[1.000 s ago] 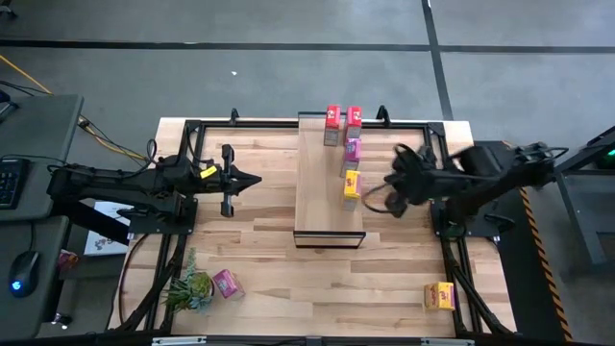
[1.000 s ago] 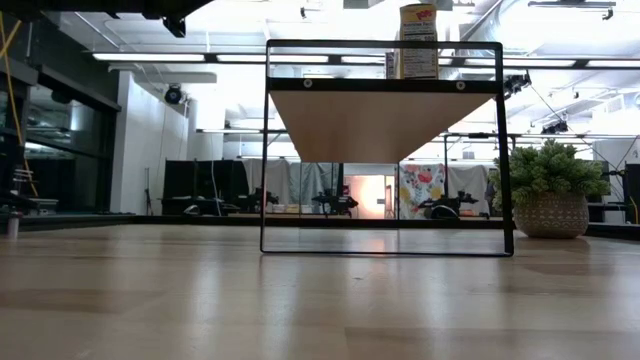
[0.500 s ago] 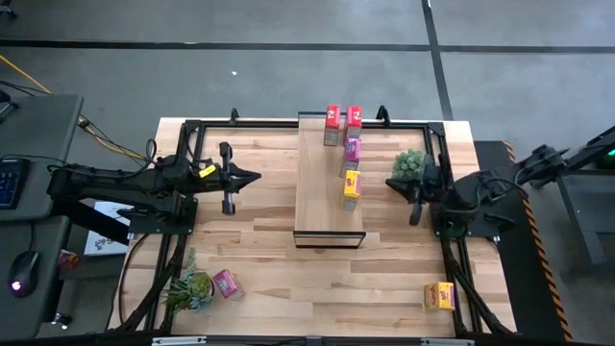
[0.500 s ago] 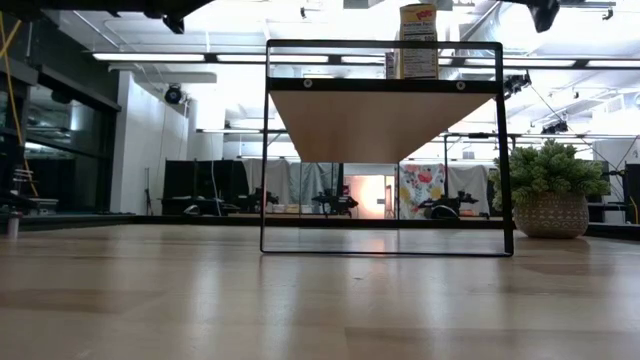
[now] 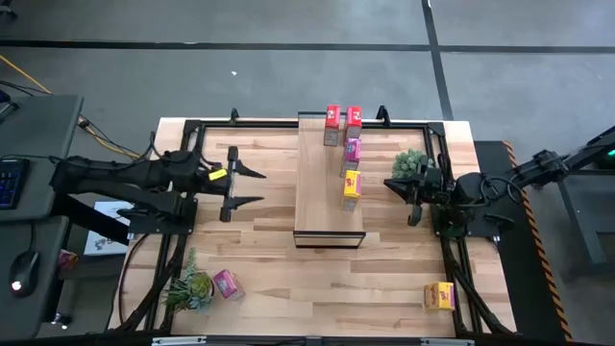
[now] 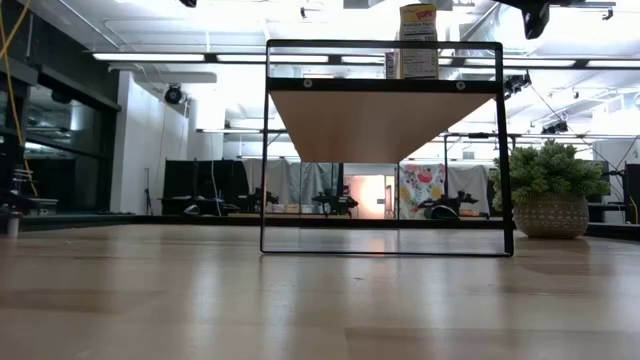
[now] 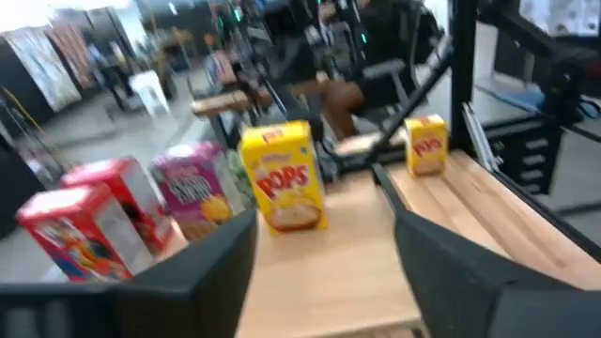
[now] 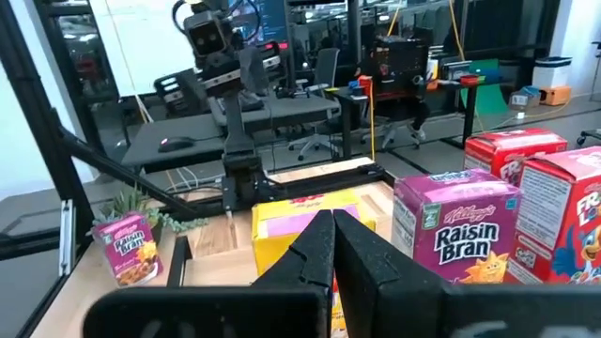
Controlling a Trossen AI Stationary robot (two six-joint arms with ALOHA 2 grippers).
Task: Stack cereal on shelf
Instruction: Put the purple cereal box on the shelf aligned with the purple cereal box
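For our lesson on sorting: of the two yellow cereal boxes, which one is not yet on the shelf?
The yellow cereal box on the tabletop near the right arm's front corner; the other yellow box already stands on the shelf.

The shelf (image 5: 317,183) is pale wood with a dark frame, and bears two red boxes (image 5: 343,116), one magenta (image 5: 353,149) and one yellow (image 5: 352,185) (red "POPS" lettering); near the table's (image 5: 269,240) front corners stand another magenta box (image 5: 228,283) and another yellow box (image 5: 441,295)

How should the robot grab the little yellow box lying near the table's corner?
The small yellow cardboard cereal box rests by itself on the wooden table. Probably best to come straight down from above and pinch its two long flat sides; nothing crowds it there.
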